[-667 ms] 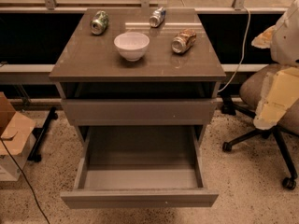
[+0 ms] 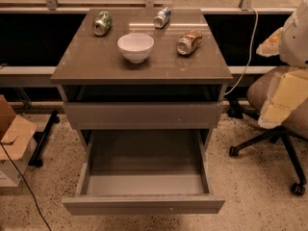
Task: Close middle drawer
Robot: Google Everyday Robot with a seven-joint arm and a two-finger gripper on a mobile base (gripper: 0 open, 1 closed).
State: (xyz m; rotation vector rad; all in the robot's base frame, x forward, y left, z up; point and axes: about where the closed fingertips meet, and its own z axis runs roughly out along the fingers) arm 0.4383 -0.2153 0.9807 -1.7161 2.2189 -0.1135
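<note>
The middle drawer (image 2: 144,182) is pulled far out of the grey-brown cabinet, and its deep grey box is empty. Its low front panel (image 2: 143,205) faces me near the bottom edge of the view, with a tiny pale speck right of centre. Above it, the drawer with the taller front (image 2: 143,114) sits nearly flush. My gripper (image 2: 285,94) shows as pale cream parts at the right edge. It is higher than the upper drawer and well right of the cabinet, and it touches nothing.
On the cabinet top (image 2: 86,64) lie a white bowl (image 2: 135,46), a green can (image 2: 102,23), a blue-and-white can (image 2: 162,17) and a brown can (image 2: 189,42). An office chair (image 2: 274,129) stands at the right. A cardboard box (image 2: 12,138) and a cable are at the left.
</note>
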